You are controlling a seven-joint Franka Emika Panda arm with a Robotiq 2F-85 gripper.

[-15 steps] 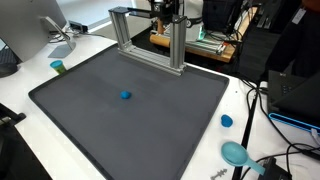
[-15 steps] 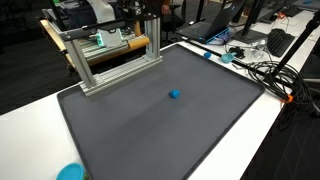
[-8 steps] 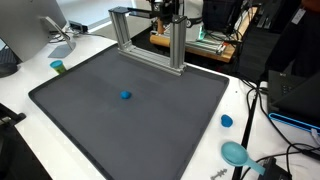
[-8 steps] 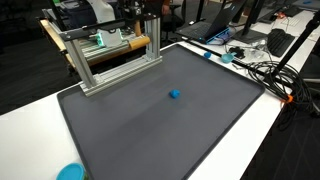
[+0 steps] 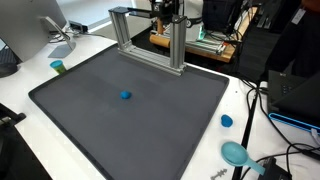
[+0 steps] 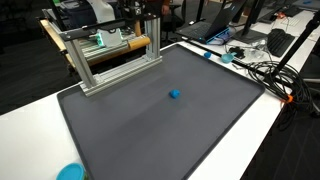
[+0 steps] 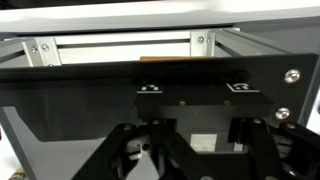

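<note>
Logged the gripper high at the far edge of the grey mat, over one end of the aluminium frame standing along that edge. Could not settle from an exterior view whether touching the top bar or hanging just above it. Checked the wrist view: close-up of the frame's pale rails across the top, a dark plate below them, black gripper linkage along the bottom edge, fingertips in picture. Pincer a little over half open; cannot confirm anything held. Located the small blue piece lying alone near mid-mat, well apart from frame and gripper, untouched. Noted a blue cap off the mat on the white table, also well apart. Judged the step in hand as alignment at the frame's top end, ahead of any confirmed grasp. Judged the next move as calling for a slow, straight approach squared to the bar, jaws set either side of it rather than on its edge, with clearance kept from the upright post below; a clear look at the fingertips wanted before committing to closure.
</note>
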